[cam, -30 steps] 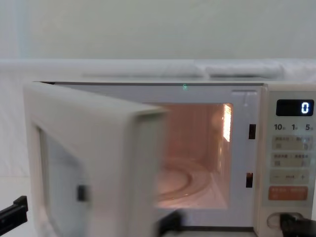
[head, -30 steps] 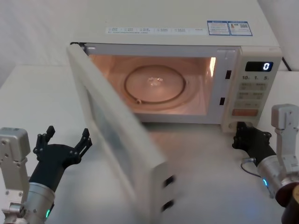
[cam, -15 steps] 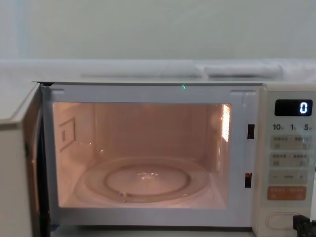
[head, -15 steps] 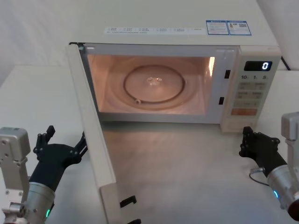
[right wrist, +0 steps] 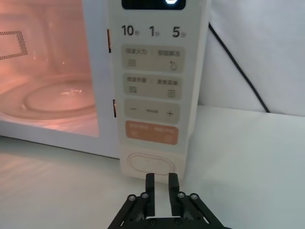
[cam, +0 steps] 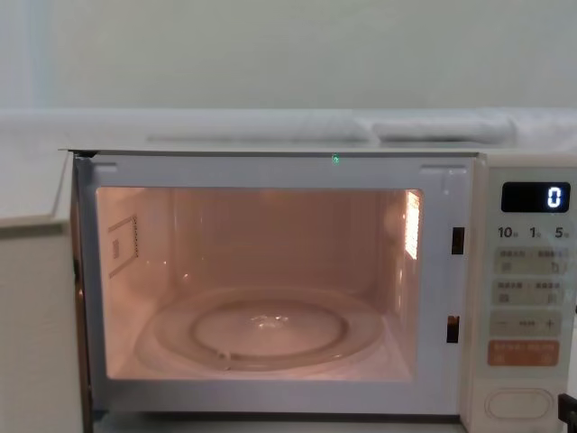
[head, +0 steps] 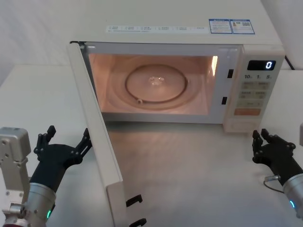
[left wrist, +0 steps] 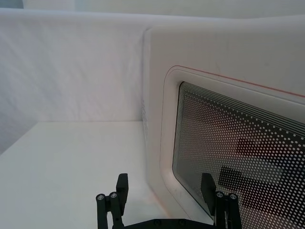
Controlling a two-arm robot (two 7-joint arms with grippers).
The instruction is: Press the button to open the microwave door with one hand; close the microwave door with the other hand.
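We note the left gripper [head: 66, 142] low on our left, fingers spread wide. The right gripper [head: 263, 142] sits low right, fingers nearly together.

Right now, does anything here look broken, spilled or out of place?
Nothing looks damaged or spilled. The microwave door stands wide open with the light on inside over a bare glass turntable. The left gripper waits beside the door, the right gripper below the button.

Microwave door [head: 97, 142] swung out toward the near left, turntable [head: 156, 85] inside the cavity; button [right wrist: 151, 163] at the control panel's [head: 256, 90] bottom (far right); left gripper [head: 64, 144] just left of the door; right gripper [head: 266, 147] near right, before the button
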